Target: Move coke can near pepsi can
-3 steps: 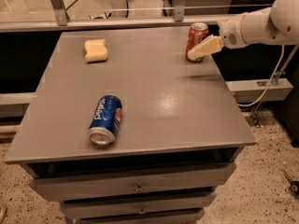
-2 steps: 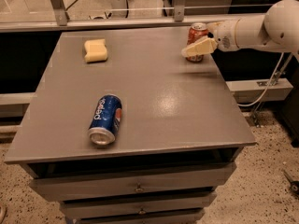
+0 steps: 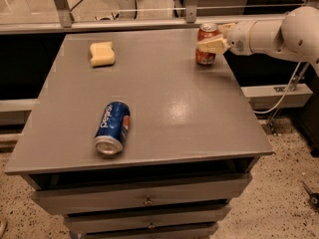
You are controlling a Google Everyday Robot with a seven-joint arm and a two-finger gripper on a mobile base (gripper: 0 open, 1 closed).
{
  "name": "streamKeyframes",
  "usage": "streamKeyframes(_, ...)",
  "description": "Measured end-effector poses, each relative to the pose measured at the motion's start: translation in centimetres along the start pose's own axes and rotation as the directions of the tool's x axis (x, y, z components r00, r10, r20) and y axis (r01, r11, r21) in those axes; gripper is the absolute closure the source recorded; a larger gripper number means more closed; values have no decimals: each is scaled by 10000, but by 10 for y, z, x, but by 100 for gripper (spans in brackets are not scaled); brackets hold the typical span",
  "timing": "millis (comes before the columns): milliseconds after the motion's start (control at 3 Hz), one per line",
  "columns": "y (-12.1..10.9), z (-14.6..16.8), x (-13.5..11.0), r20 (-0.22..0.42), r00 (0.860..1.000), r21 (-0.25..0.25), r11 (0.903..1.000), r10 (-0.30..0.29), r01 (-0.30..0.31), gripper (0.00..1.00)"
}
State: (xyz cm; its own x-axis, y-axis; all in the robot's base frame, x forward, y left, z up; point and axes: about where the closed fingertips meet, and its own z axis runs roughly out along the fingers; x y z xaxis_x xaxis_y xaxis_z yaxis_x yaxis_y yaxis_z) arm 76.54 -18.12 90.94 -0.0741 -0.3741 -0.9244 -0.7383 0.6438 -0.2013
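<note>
Drawers (image 3: pixel 144 198) of flat grey board, each with a small round knob, stack below the nearest edge. Above them lies the counter (image 3: pixel 199 128), a broad square top of matt grey with a soft sheen right of its middle. Speckled terrazzo floor (image 3: pixel 289 183) shows beside it at 4 o'clock.

Taking the counter top as the dial, the pepsi can (image 3: pixel 113 127) lies on its side at about 7 o'clock. It is a glossy blue cylinder with white lettering along its length and the round logo on its flank. Its silver end faces 6 o'clock and its far end leans slightly towards 1 o'clock.

Farther back, at 11 o'clock, sits a sponge (image 3: pixel 102 54), a pale yellow, soft-looking block with rounded corners, well apart from both cans.

The coke can (image 3: pixel 206 58) stands upright at 1 o'clock, close to the far right corner. It is red aluminium with white marks and a silver top, and it is well apart from the pepsi can. The jaws are at this can, reaching in from 3 o'clock at mid-height, cream-coloured and blunt. Whether they are clamped on the can or only set about it, I cannot tell. Behind them the arm (image 3: pixel 269 34), smooth white and tubular, runs off towards 3 o'clock.

A metal rail (image 3: pixel 124 25) crosses beyond the far edge.
</note>
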Motion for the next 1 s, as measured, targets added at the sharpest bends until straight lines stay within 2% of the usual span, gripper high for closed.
streamKeyframes(333, 11, -21, -23, 314, 9993, -90, 9997, -212, 215, 86)
streamKeyframes(667, 61, -67, -59, 287, 9995, -643, 9979, -105, 123, 100)
streamKeyframes(1000, 59, -65, -58, 305, 9995, -642, 9979, -98, 118, 100)
